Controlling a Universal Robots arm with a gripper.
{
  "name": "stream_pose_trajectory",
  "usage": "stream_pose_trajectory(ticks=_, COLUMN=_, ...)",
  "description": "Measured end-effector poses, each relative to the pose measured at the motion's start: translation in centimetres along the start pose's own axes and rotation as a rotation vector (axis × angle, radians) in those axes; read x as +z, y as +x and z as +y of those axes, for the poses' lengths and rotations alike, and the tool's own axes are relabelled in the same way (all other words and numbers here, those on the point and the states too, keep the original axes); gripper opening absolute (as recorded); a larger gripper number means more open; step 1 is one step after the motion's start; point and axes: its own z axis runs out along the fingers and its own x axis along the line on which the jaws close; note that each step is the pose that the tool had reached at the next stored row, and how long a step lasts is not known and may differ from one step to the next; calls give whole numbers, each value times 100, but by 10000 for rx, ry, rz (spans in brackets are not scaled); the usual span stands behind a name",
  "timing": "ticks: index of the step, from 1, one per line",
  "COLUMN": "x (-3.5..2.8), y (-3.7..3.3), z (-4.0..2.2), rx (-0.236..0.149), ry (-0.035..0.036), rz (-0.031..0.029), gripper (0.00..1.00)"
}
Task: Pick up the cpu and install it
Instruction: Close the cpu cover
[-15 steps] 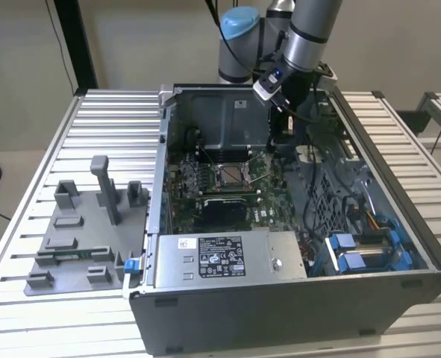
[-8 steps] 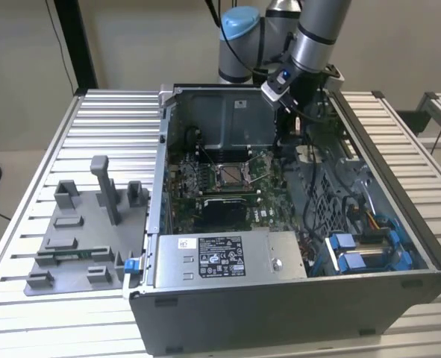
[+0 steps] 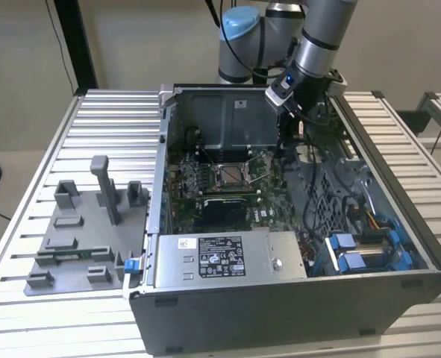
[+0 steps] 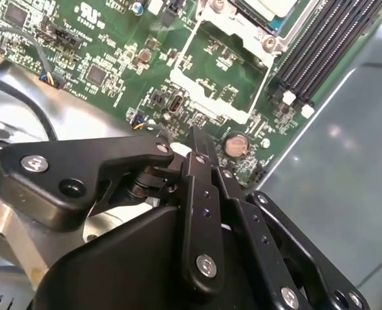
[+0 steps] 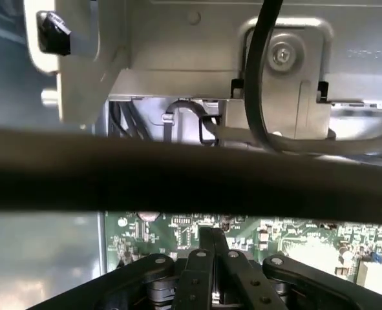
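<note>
The arm is reaching down from the far side into the open computer case (image 3: 280, 313), which is lying on its side on the slatted metal surface (image 3: 108, 119). The end effector (image 3: 298, 128) is hanging inside the case toward the exterior view's right of the metal-framed socket (image 3: 231, 175), close above the green motherboard (image 3: 205, 183) and apart from the socket.

In both wrist views the end effector (image 4: 196, 135) (image 5: 213, 234) is showing itself clenched, its two slim black fingertips (image 4: 201, 150) pressing flat against each other over the motherboard (image 4: 113, 58) (image 5: 294, 236).

In the second wrist view the hinged retention frame (image 4: 203, 97) is lying swung open on the board, with green circuitry showing through its square window. Just beyond it, a pale silver-grey flat piece that looks to be the cpu (image 4: 263, 5) is sitting in the socket, cut off by the picture's edge, so how squarely it is seated cannot be told. Black memory slots (image 4: 320, 45) are running beside the socket, and a round coin battery (image 4: 234, 145) is sitting near the fingertips.

In the first wrist view a thick black cable (image 5: 178, 168) is crossing in front of the case's pale metal wall (image 5: 178, 39).

On the exterior view's left, the grey fixture tray (image 3: 78, 246) with its upright blocks is resting on the surface beside the case. The power supply (image 3: 227, 257) is occupying the near side of the case, and blue drive brackets (image 3: 362, 250) are sitting in its near right corner.
</note>
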Motion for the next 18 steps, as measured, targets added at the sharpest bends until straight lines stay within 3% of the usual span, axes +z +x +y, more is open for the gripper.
stream_pose_trajectory(ticks=13, x=185, y=-20, z=26, rx=3, ry=177, rz=2, gripper=0)
stream_pose_trajectory(ticks=18, x=212, y=-23, z=29, rx=6, ry=309, rz=5, gripper=0)
